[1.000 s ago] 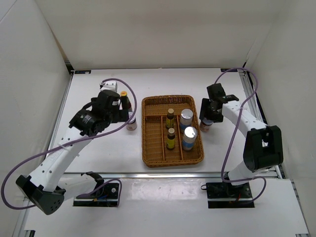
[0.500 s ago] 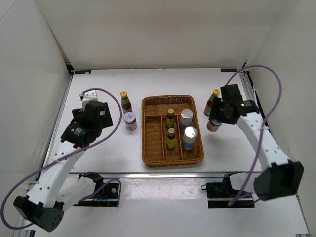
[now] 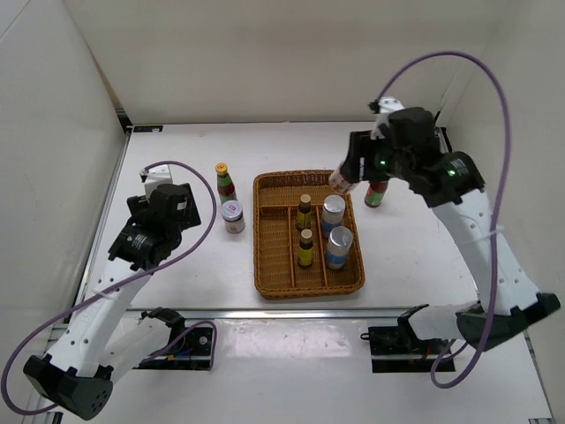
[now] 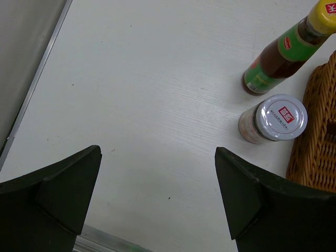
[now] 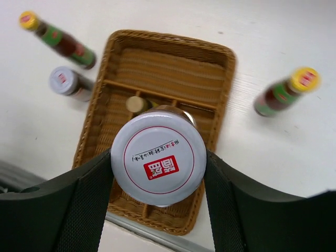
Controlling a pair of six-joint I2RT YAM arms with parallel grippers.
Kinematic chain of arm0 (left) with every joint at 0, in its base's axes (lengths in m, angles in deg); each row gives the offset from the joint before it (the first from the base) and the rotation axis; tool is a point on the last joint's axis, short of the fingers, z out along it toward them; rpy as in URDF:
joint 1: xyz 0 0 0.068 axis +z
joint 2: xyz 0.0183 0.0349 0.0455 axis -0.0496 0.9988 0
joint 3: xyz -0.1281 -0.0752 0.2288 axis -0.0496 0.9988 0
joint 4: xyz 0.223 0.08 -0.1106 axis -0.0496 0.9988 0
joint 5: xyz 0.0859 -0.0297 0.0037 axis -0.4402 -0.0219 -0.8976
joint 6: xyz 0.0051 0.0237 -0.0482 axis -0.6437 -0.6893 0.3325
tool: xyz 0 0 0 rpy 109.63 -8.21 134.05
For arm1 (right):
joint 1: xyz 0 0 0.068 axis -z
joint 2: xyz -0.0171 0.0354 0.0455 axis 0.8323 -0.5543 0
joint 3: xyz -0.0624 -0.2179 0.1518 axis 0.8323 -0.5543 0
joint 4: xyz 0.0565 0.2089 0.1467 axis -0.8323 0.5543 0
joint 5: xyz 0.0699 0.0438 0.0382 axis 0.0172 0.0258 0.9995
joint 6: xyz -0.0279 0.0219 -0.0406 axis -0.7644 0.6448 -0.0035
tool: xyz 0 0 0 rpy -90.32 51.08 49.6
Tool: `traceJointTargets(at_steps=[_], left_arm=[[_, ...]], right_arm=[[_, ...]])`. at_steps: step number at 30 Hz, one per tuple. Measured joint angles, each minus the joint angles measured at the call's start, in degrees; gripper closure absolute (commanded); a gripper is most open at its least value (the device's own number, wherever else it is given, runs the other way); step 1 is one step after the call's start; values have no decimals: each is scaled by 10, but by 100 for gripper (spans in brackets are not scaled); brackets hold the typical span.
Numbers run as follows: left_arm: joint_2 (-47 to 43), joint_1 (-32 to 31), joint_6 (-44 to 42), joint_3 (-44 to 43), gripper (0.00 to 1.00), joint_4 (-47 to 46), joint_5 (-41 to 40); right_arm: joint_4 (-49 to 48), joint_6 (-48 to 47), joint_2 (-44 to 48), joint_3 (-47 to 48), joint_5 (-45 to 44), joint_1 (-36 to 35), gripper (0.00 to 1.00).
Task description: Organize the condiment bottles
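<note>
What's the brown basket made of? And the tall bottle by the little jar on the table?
The basket looks like woven wicker, matte brown: crossing strands show. The tall bottle seems shiny clear glass or plastic: dark sauce shows through. Hard to tell which.

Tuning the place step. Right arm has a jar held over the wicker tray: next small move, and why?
Probably carry the red/white-lidded jar left and lower it into the long left compartment of the tray. The right gripper holds it above the tray's far right corner. That compartment looks bare, while the brown bottles and silver-topped cylinders occupy two long slots.
</note>
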Motion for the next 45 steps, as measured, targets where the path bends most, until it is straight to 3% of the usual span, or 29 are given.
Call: traceJointTargets(at_steps=[7,15,23,31,42,43,44,45], left_arm=[[-26,0,-1,0,0,-2,-6],[-21,0,-2,5,0,-4,-8],[-18,0,-3,7,0,-4,-8],[-16,0,-3,7,0,-4,-8],[-12,0,-5,7,0,-5,-8],[-12,0,-6,7,0,-6,-8],[-12,0,-7,7,0,-6,-8],[-12,0,-7,7,0,-7,-8]], right_arm=[[-2,-4,-103,26,1,-126,100],[-16,-4,-157,25,1,-208,100],[-84,-4,-187,-25,5,-218,100],[-154,-8,-283,-69,16,-221,100],[-202,-1,-370,-69,14,-224,100],[-207,3,-376,-68,17,-224,97],[-211,7,-377,-64,14,-224,86],[-212,10,-379,-63,14,-224,68]])
